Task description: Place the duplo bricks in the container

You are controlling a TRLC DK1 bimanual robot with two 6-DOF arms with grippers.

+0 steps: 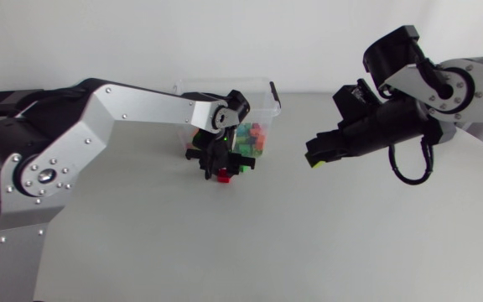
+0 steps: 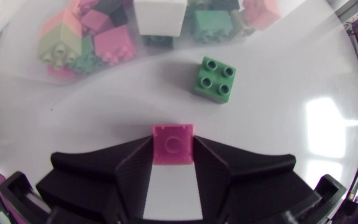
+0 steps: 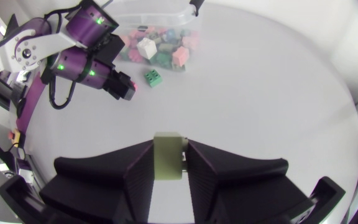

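A pink brick lies on the white table between the fingers of my left gripper, which press on it from both sides, right in front of the clear container. Several coloured bricks show through the container's wall. A green four-stud brick lies loose on the table just ahead of the left gripper, near the container. Off to the right of the container, my right gripper hangs above the table, shut on a pale yellow-green brick.
The white table stretches out in front of both arms. My left arm shows in the right wrist view, beside the container and the green brick.
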